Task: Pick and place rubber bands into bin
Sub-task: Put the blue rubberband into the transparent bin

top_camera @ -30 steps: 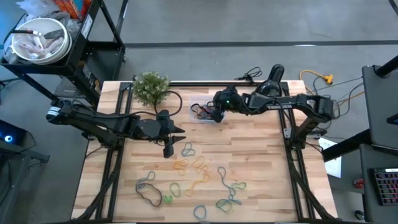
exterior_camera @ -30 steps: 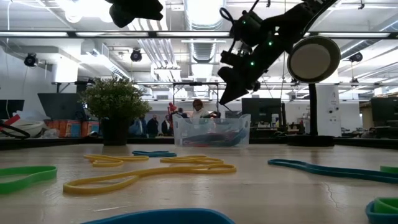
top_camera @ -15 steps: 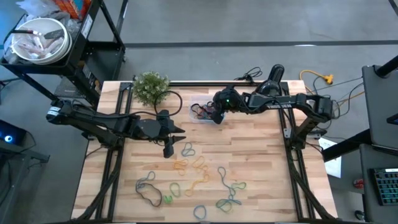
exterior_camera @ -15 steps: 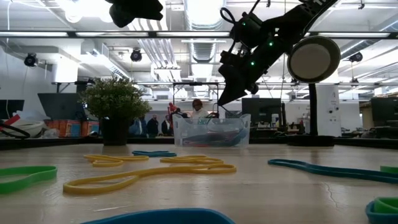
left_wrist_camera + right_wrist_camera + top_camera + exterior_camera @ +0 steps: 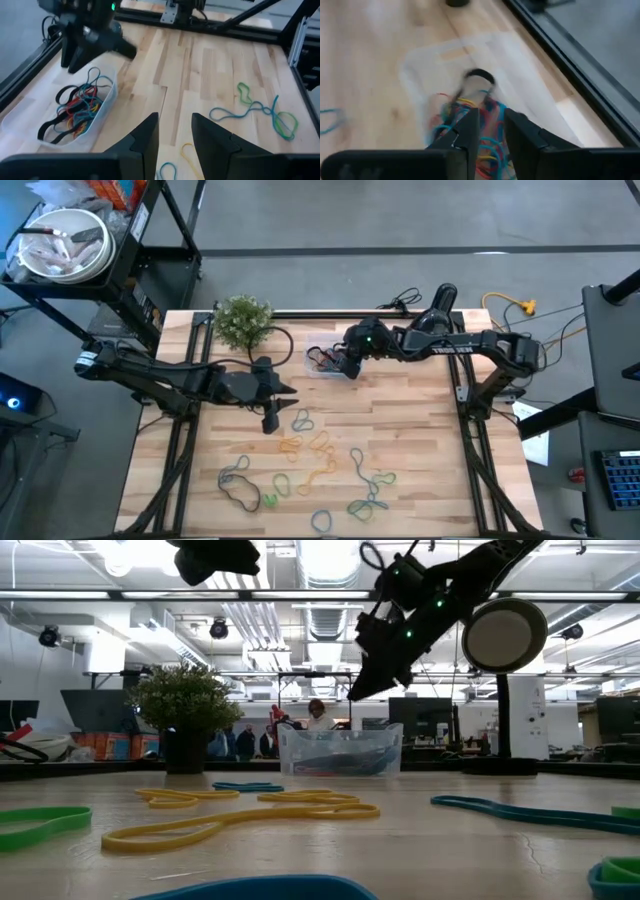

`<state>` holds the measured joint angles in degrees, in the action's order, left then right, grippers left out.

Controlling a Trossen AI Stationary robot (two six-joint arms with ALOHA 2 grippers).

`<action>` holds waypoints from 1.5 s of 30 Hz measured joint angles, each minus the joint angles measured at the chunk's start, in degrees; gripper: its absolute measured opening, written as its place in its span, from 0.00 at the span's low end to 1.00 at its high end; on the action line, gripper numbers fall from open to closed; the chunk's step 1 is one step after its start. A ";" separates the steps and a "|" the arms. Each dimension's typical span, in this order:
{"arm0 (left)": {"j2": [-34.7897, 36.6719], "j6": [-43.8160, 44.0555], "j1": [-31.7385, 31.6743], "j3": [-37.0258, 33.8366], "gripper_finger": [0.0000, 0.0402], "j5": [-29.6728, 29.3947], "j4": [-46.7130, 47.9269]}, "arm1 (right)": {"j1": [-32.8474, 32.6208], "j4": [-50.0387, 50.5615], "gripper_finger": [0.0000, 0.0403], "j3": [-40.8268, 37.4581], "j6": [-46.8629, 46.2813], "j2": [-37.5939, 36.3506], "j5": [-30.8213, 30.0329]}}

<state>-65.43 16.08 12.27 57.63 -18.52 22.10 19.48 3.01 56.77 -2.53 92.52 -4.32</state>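
The wooden table (image 5: pixel 420 440) carries the clear bin (image 5: pixel 322 363) near its far edge beside the small plant (image 5: pixel 243 319), already with many rubber bands (image 5: pixel 75 107) inside, while other bands (image 5: pixel 310 465) lie loose on the near half. The right gripper (image 5: pixel 349 366) hangs just above the bin with fingers parted and nothing between them, so I judge the drop step is being done and the next move calls for going to the loose bands. The left gripper (image 5: pixel 270 423) hovers over the table's middle, fingers apart and empty, near a blue-green band (image 5: pixel 301 420).
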 joint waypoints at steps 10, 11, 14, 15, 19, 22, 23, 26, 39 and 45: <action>0.00 2.42 0.00 -5.73 0.25 0.79 4.39 | -4.31 6.26 0.19 0.00 4.95 -8.46 17.29; 0.00 3.12 0.00 -6.50 0.25 1.55 4.26 | -5.03 7.70 0.19 0.00 5.11 -9.46 17.75; 0.00 4.02 0.00 -8.72 0.25 3.20 3.83 | -7.30 11.95 0.17 0.00 5.12 -12.46 18.13; 0.00 4.04 0.00 -9.34 0.25 3.58 3.91 | -8.02 13.32 0.17 0.00 5.14 -13.49 18.16; 0.00 0.86 -0.02 -11.22 0.25 6.53 3.77 | -10.30 16.98 0.15 0.00 4.91 -16.91 18.06; -0.69 -3.95 -0.01 -12.15 0.25 9.34 3.68 | -11.59 18.41 0.15 0.00 3.89 -18.79 18.03; -1.47 -5.91 -0.01 -12.15 0.25 10.43 3.66 | -11.92 18.88 0.15 0.00 3.55 -19.38 18.03; -3.85 -11.75 0.00 -12.01 0.25 13.82 3.81 | -12.74 19.82 0.15 0.00 2.48 -20.10 17.87; -23.13 -21.98 -0.21 -5.59 0.25 15.29 3.91 | -15.97 20.86 0.14 -1.78 -3.77 -20.18 17.84; -27.51 -23.63 -0.69 -4.33 0.25 15.43 4.02 | -17.82 20.84 0.14 -2.36 -5.93 -20.16 17.72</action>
<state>-92.93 -7.55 11.58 53.29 -3.09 26.12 1.66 23.84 54.42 -8.46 72.36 13.40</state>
